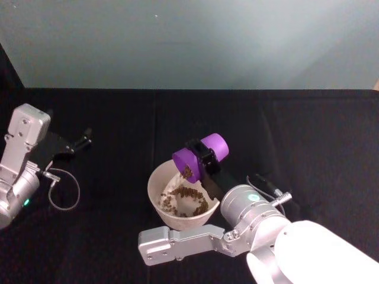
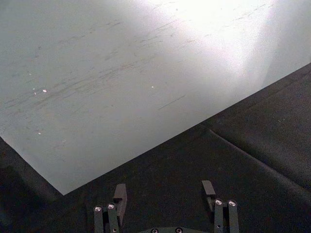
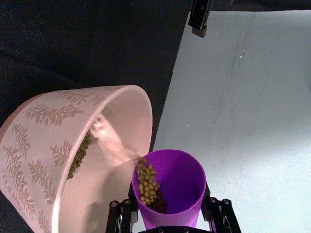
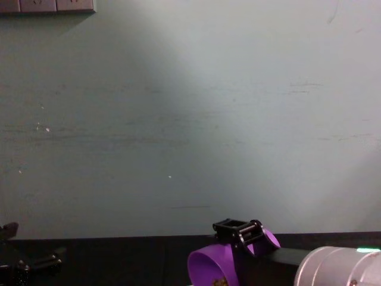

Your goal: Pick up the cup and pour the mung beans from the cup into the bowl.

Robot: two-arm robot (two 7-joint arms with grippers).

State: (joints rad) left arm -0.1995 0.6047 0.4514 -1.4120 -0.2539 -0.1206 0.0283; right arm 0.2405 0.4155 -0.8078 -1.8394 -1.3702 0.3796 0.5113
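R gripper point(image 1: 205, 157) clamped on cup point(image 1: 218, 145), just above bowl point(image 1: 154, 192), far-right side | cup tipped, mouth down twd bowl, lip over rim | mung beans point(image 3: 147, 183) bunched at cup lip, more lying in bowl btm | bowl on black cloth point(image 1: 296, 136) | L gripper point(image 2: 165, 194) fingers apart, holding nothing, parked far left

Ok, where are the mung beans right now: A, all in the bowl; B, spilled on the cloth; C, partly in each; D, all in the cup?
C: the right gripper holds the cup tipped over the bowl, with mung beans at its lip and more lying inside the bowl; the left gripper sits apart, open.
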